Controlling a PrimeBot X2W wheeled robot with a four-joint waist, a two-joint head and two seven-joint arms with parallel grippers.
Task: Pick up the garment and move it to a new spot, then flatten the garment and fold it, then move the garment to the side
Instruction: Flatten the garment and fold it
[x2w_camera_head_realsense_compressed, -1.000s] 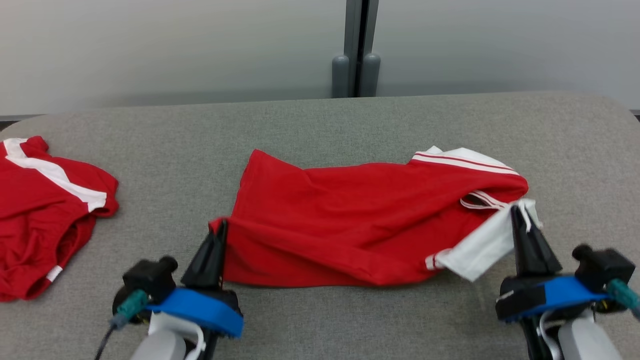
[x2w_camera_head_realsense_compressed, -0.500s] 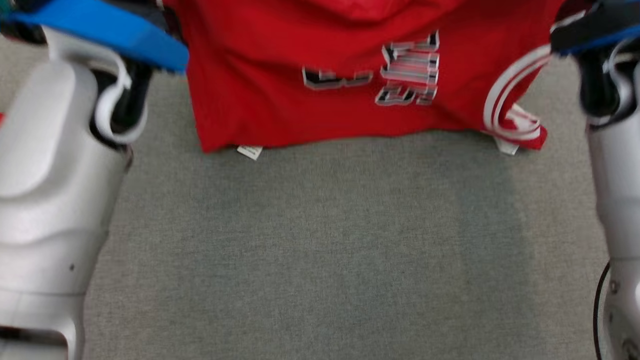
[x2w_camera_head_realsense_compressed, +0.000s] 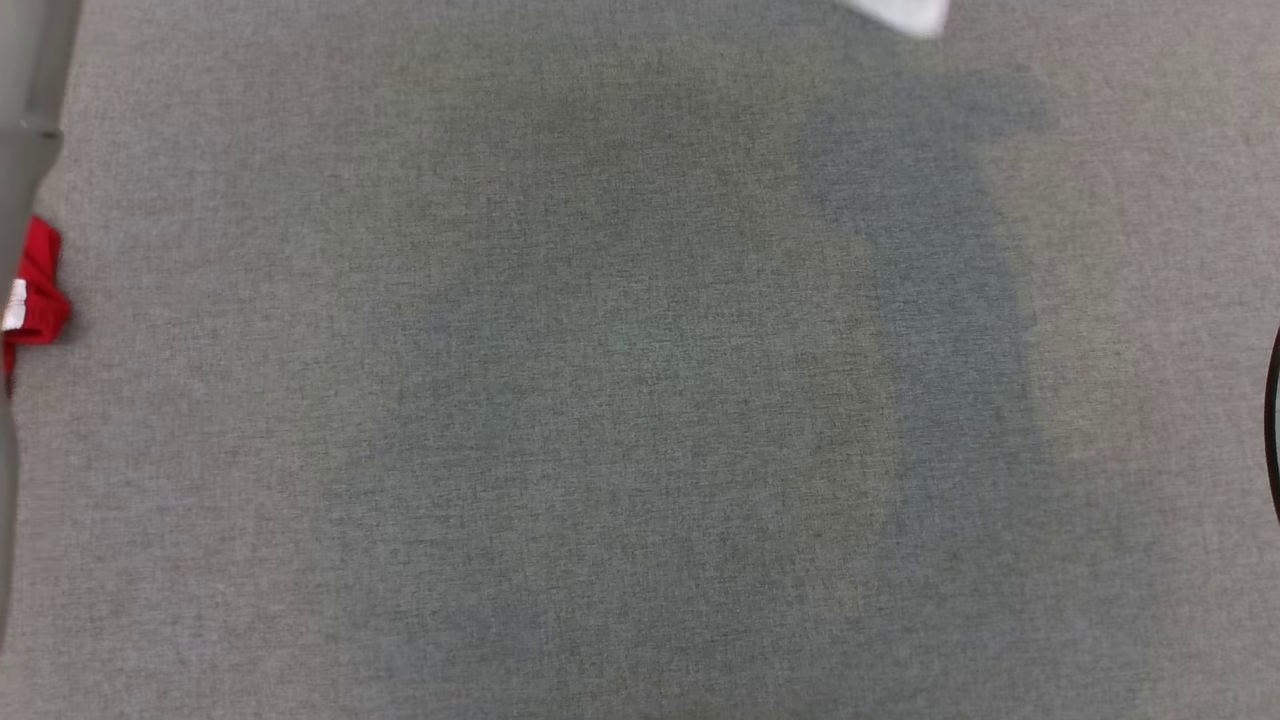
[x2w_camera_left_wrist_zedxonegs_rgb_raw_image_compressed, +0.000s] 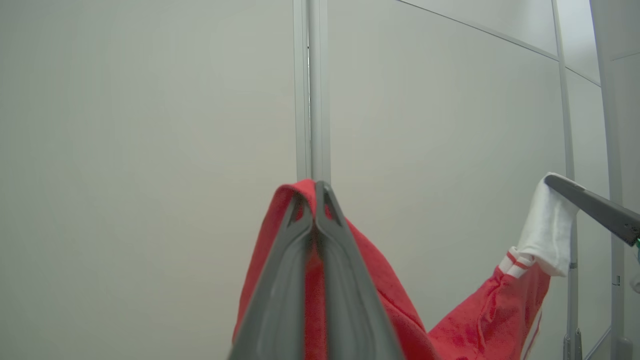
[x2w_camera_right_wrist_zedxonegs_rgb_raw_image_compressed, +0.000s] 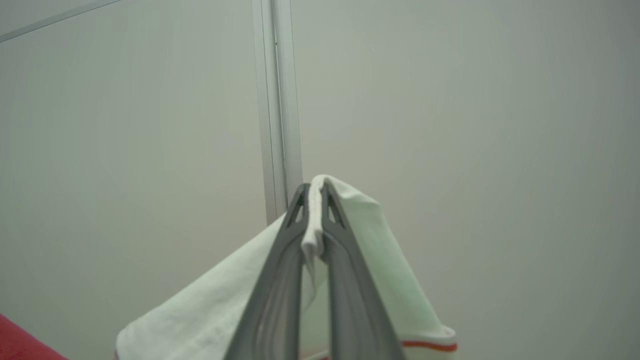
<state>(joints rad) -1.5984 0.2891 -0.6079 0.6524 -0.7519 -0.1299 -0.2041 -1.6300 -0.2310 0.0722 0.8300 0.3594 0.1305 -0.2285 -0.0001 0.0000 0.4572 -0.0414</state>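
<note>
Both arms are raised, and the red knit jersey (x2w_camera_left_wrist_zedxonegs_rgb_raw_image_compressed: 390, 310) with its white, red-striped sleeve (x2w_camera_left_wrist_zedxonegs_rgb_raw_image_compressed: 545, 230) is slung in the air between them, in front of a pale wall panel (x2w_camera_left_wrist_zedxonegs_rgb_raw_image_compressed: 150, 150). Left gripper (x2w_camera_left_wrist_zedxonegs_rgb_raw_image_compressed: 316, 192): jaws clenched on a fold of the red body cloth. Right gripper (x2w_camera_right_wrist_zedxonegs_rgb_raw_image_compressed: 315, 192): jaws clenched on a thin edge of the white sleeve.

Risks, as judged from here:
- (a) The right-hand pinch takes little cloth, close to the fingertips. A quick swing could pull it free and drop that side.
- (b) Sleeve on one side and body on the other makes an uneven hold. The jersey would likely land twisted or bunched and need extra flattening.
- (c) A set-down far to the left could overlap the second red garment (x2w_camera_head_realsense_compressed: 35, 290) lying at that margin.

Room: the grey felt-covered table (x2w_camera_head_realsense_compressed: 640, 400) lies bare and wide beneath. A white cloth corner (x2w_camera_head_realsense_compressed: 900, 12), probably the hanging sleeve, shows at the far side of the head view. The table's own edges cannot be made out there.
</note>
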